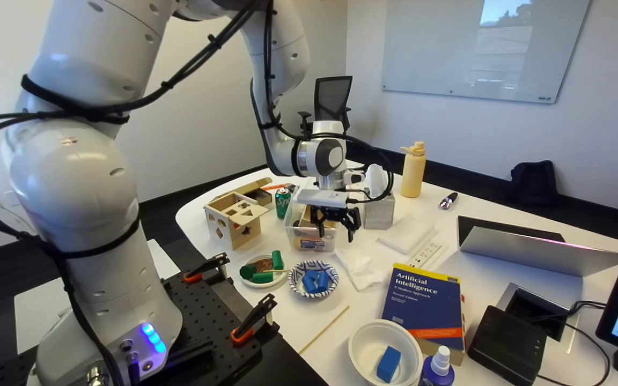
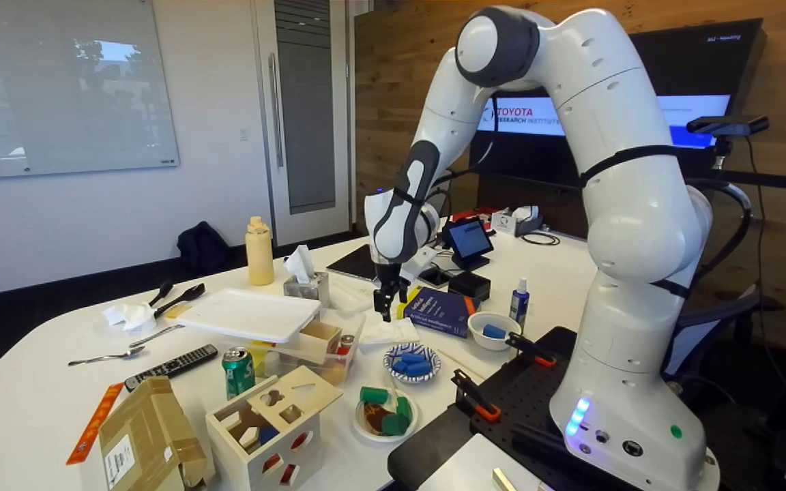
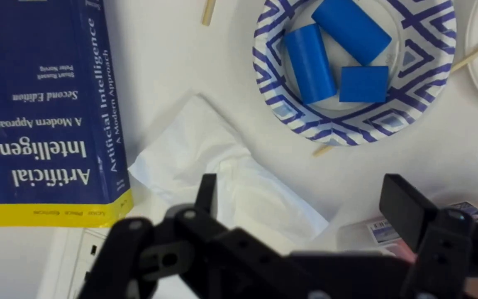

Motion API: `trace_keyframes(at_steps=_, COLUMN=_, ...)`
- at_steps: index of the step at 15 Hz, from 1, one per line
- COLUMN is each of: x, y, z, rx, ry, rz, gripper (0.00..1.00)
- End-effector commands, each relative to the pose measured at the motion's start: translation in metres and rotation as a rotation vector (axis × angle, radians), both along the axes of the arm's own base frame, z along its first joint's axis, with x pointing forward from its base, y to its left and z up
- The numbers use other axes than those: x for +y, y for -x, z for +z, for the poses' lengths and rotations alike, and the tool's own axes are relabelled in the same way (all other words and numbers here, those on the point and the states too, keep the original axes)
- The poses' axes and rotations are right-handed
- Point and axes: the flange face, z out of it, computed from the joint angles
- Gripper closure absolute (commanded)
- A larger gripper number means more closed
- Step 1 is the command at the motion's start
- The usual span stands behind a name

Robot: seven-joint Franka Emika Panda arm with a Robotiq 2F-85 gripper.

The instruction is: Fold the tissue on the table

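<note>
While the black two-finger gripper (image 3: 304, 197) hangs spread wide, the rumpled white paper tissue (image 3: 239, 178) lies below it, offset toward the thick blue book (image 1: 424, 308) with a yellow band. Surface: round-cornered white-topped table (image 2: 31, 389), crowded. Room: glossy whiteboard (image 1: 448, 48), brown wood panelling (image 2: 400, 88). Readable: "Artificial Intelligence, A Modern Approach, Second Edition" on the book; "TOYOTA" on the black wall screen (image 2: 679, 68); "Sp" on the green metal can (image 1: 283, 202).

My gripper (image 1: 336, 235) is black, the tissue (image 3: 193, 149) white; nearer the table's (image 2: 31, 382) robot-side edge, a paper bowl (image 3: 338, 132) patterned purple-on-white.
</note>
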Motion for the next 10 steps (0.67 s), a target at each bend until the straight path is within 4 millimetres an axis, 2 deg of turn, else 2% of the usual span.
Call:
trace_keyframes(at_steps=1, x=0.015, y=-0.012, z=-0.031, rx=-0.024, ry=0.021, rz=0.031, gripper=0.00)
trace_keyframes(at_steps=5, x=0.027, y=-0.022, z=-0.058, rx=-0.047, ry=0.035, rz=0.057, gripper=0.00)
trace_keyframes(at_steps=10, x=0.023, y=-0.040, z=-0.088, rx=-0.073, ry=0.045, rz=0.049, gripper=0.00)
